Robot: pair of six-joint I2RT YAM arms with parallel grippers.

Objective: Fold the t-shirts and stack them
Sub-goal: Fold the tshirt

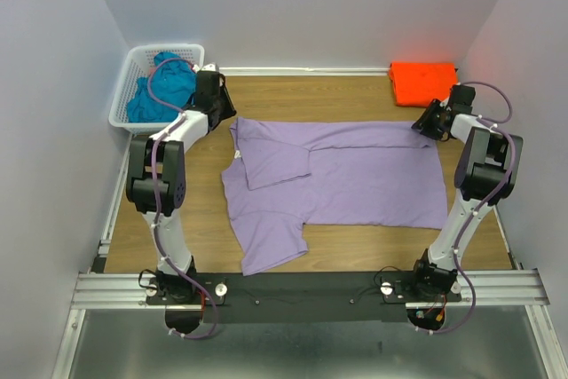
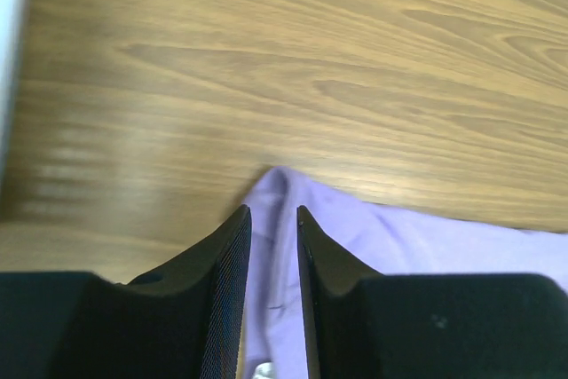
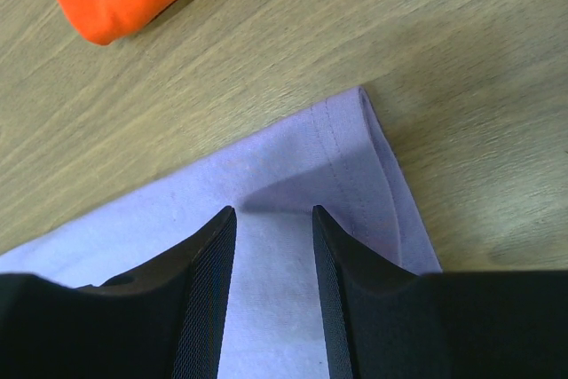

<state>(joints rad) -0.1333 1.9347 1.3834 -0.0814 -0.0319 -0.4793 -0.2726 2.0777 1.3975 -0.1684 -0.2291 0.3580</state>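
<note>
The lavender t-shirt (image 1: 355,179) is soft, light and limp — best taken at its upper corners. The right hand (image 3: 273,212) straddles the hem corner, released; the left hand (image 2: 273,212) hovers open and empty above the other corner.

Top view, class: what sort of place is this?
Likely a robot lab cell: plain walls boxing a wooden table, left arm and right arm on a metal rail, a lavender t-shirt spread for folding.

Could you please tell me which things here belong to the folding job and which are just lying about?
Job:
lavender t-shirt, spread out
orange t-shirt, folded
teal t-shirt, bunched up

Lying about:
white basket, holding the teal one
</note>
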